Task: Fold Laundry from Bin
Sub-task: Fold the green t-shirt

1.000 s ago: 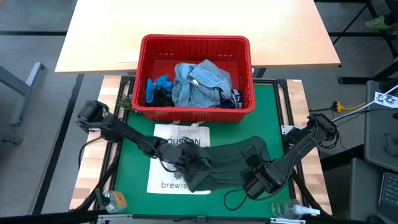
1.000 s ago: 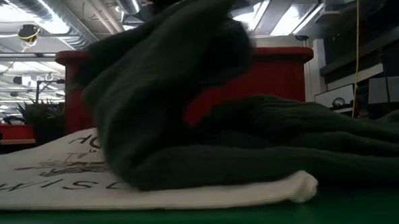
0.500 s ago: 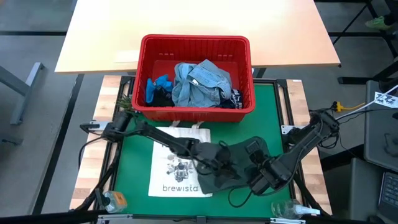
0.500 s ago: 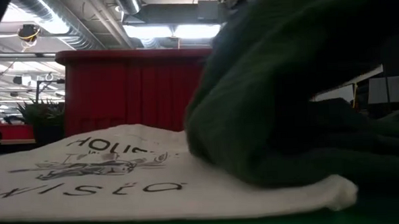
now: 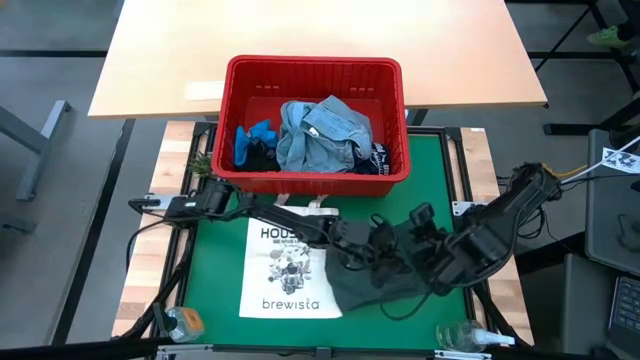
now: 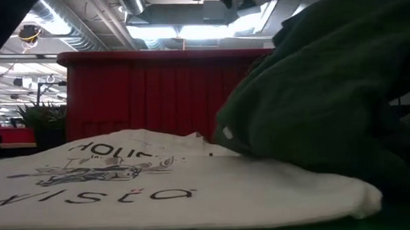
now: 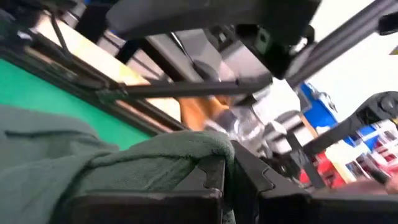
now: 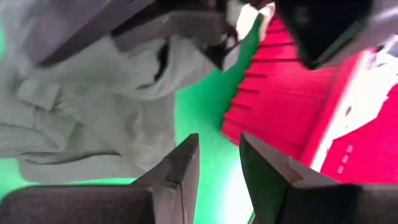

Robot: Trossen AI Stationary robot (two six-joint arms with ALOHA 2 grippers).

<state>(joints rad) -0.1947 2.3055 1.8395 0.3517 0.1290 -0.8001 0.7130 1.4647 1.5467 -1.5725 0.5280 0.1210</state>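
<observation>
The dark green garment [image 5: 385, 280] lies bunched on the green mat at the near right, and its left part overlaps the white tote bag's [image 5: 285, 265] right edge. My left gripper [image 5: 386, 244] reaches across from the table's left and is shut on it. My right gripper [image 8: 217, 168] hovers open just right of the garment, with mat and part of the tote bag showing between its fingers. The red bin [image 5: 315, 75] stands at the far side. It holds a light blue denim shirt [image 5: 325, 135], a bright blue piece [image 5: 250, 140] and a dark one [image 5: 375, 160]. My left gripper pinches a raised fold of the dark green garment [image 7: 199, 149] between its two fingers [image 7: 214, 180]. The fingers lie nearly level and come from the table's left. The pinched part is held up off the mat, and the rest of the garment [image 6: 329, 102] lies heaped below it.
The tote bag [image 6: 160, 190] lies flat on the mat's near left. The bin's near wall [image 6: 148, 90] closes off the far side. A small plant [image 5: 200, 165] stands left of the bin. A clear bottle [image 5: 465, 338] and a small jar [image 5: 180, 322] sit at the near edge.
My left gripper has swept toward the table's right edge while still shut on the green garment. It has drawn the garment's left part over and off the tote bag, uncovering the print. My right gripper has risen and shifted slightly toward the far side.
</observation>
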